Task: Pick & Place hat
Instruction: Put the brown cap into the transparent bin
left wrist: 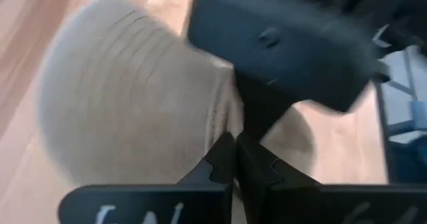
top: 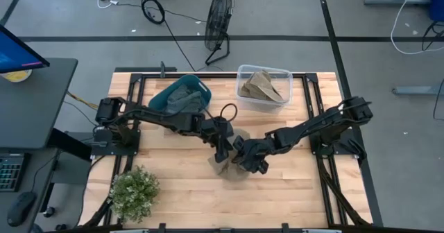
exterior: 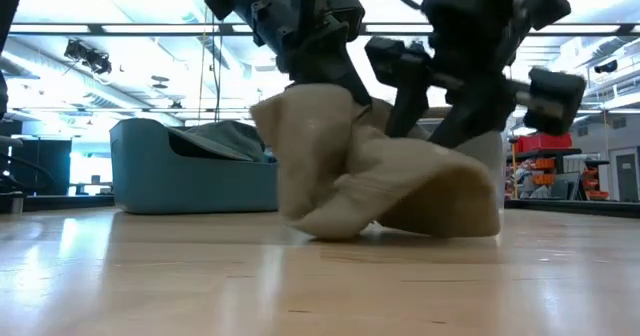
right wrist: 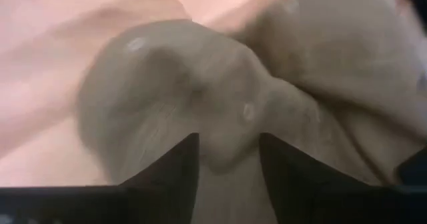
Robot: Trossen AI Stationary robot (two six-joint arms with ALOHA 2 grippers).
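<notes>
The left gripper (top: 223,152) is being held closed on a fold of the tan hat (top: 232,169), its fingers pinched together in its own wrist view. The right gripper (top: 251,161) is being pressed onto the same hat from the other side, with its fingers set apart around a bunch of cloth; whether that cloth is truly being clamped cannot be told.

The hat is being kept near the middle of the wooden table (top: 291,191), crumpled, one part pulled up while its lower edge is being left touching the wood in the low view. The pick is therefore judged as only begun: the hat is being gripped but not yet carried clear, and the whole placing is being left to do.

Behind the hat, the blue bin (top: 182,93) with grey cloth and the clear box (top: 263,87) holding tan items are being kept well apart from the grippers. A potted plant (top: 134,191) is being left at the near left corner. Bare wood is lying open between hat and containers, so room for lifting is judged ample.
</notes>
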